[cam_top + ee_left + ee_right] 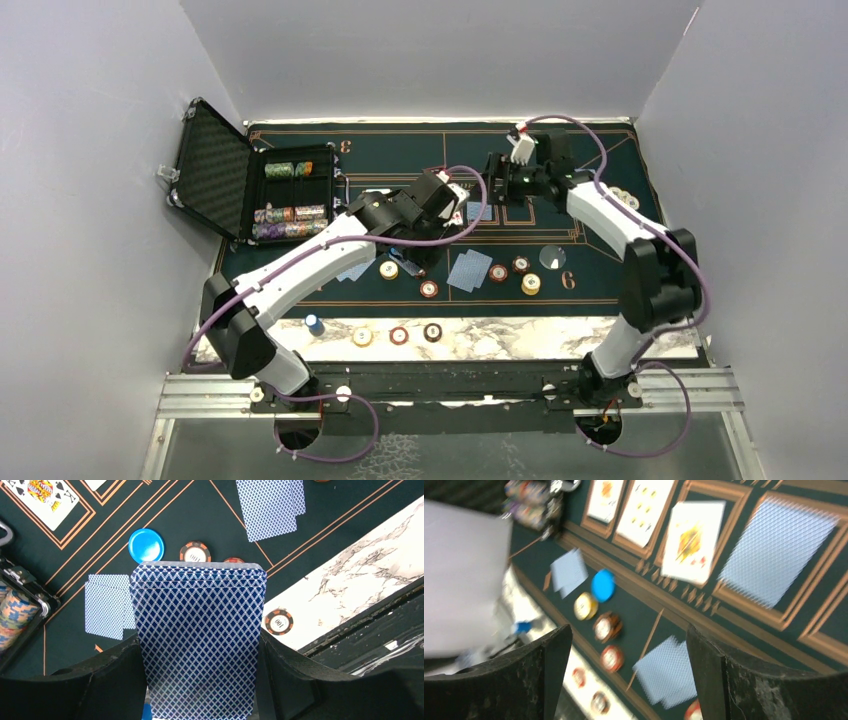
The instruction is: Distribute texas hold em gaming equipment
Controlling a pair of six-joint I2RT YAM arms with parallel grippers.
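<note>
My left gripper [200, 660] is shut on a deck of blue-backed cards [200, 630] and holds it above the green mat; it also shows in the top view [425, 232]. Below it lie a blue disc [146, 545], a red-brown chip [195, 553] and two face-down card pairs [107, 605] [270, 505]. My right gripper [629, 650] is open and empty, above the mat's middle [497, 185]. Its blurred view shows face-up cards [692, 540], a face-down card [774, 555], a yellow chip [585, 606] and a card pair [668, 672].
The open black case [215, 170] with chip stacks stands at the back left. Three chips [399, 335] and a blue piece [314, 323] lie on the marble strip [520, 335]. A clear disc [552, 256] and chips [531, 284] lie on the mat's right.
</note>
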